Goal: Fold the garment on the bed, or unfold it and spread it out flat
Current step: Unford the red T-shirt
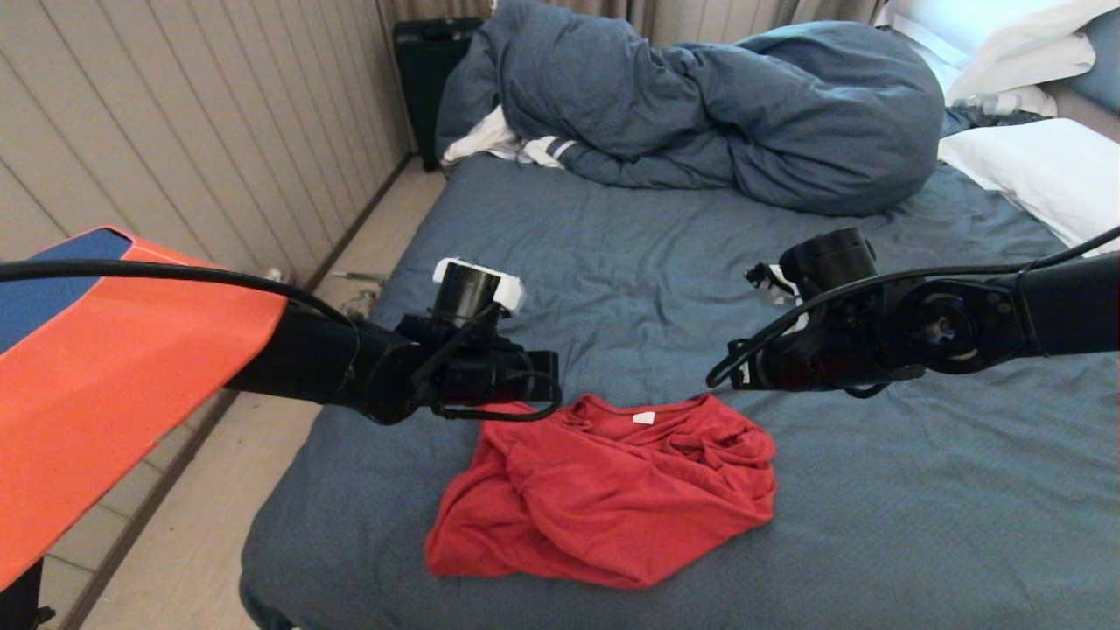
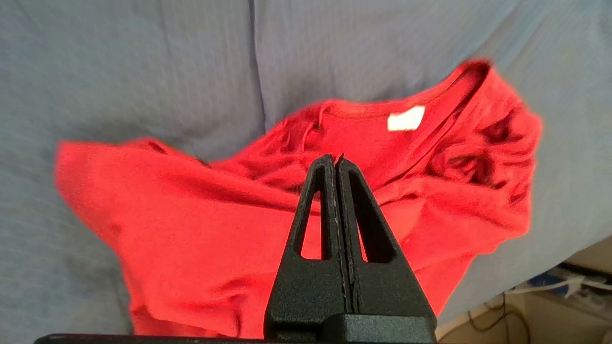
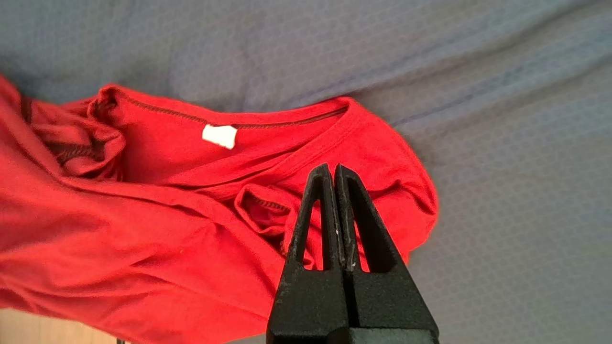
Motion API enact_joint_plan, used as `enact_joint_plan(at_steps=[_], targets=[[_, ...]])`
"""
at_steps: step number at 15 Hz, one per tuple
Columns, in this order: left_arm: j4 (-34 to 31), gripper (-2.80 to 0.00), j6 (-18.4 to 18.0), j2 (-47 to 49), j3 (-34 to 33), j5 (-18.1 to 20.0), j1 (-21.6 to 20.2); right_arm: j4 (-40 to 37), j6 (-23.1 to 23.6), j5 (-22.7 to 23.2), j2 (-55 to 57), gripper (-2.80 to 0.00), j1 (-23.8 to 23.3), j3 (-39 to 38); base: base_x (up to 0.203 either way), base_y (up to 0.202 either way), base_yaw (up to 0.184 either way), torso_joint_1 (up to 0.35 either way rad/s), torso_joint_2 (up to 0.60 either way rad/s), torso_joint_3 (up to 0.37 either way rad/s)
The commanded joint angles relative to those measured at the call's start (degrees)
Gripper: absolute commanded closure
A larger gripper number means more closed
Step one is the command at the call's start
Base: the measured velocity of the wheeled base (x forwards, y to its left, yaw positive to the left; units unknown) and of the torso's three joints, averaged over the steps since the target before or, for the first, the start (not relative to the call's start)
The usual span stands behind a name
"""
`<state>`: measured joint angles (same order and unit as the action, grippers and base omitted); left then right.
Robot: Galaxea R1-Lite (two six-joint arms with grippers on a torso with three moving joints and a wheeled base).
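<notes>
The garment is a red T-shirt lying crumpled near the front of the bed. Its collar and white neck label face the far side, and no lettering shows. My left gripper hangs shut and empty above the garment, short of the collar's left end. My right gripper is also shut and empty, above the bunched sleeve at the garment's right side. In the head view both wrists, the left one and the right one, hover just beyond the shirt's far edge.
A bunched dark blue-grey duvet lies across the far side, with a white striped cloth at its left and white pillows at the right. A black case stands by the panelled wall. Floor runs along the bed's left edge.
</notes>
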<state>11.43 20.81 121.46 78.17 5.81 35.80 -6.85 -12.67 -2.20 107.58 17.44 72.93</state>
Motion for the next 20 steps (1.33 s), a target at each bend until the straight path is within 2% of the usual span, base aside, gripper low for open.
enact_joint_plan(at_steps=[1,5,8,9,14,17,20], targets=[[0.2,0.0,0.2,0.9,-0.4,0.0,-0.6,-0.1,0.0,0.1,0.2,0.0,1.1,0.0,0.0,0.0,0.0,0.0,0.0,0.0],[0.3,0.0,0.3,-1.4,-1.6,-0.1,-5.5,-0.1,0.0,-0.2,5.0,0.0,9.9,4.5,0.0,0.0,0.0,0.0,0.0,0.0],[0.3,0.0,0.3,-4.5,-3.1,-0.2,-10.1,-0.7,0.7,-1.0,12.5,0.0,16.2,11.5,0.0,0.0,0.0,0.0,0.0,0.0],[0.3,0.0,0.3,-5.7,-4.0,-0.2,-11.2,-0.8,1.3,-1.5,14.6,-2.8,18.1,13.4,0.0,0.0,0.0,0.0,0.0,0.0],[1.6,0.0,0.2,-12.3,-13.3,-0.1,-12.8,-0.1,3.1,-1.9,21.5,-2.8,24.2,22.1,0.0,0.0,0.0,0.0,0.0,0.0],[12.4,0.0,0.0,-13.0,-19.9,-0.3,-12.9,0.1,3.3,-2.1,24.1,-2.8,26.7,25.0,0.0,0.0,0.0,0.0,0.0,0.0],[13.5,0.0,0.0,-12.8,-21.0,-0.3,-12.9,0.2,5.2,-7.2,27.3,-2.8,27.4,27.4,0.0,0.0,0.0,0.0,0.0,0.0]])
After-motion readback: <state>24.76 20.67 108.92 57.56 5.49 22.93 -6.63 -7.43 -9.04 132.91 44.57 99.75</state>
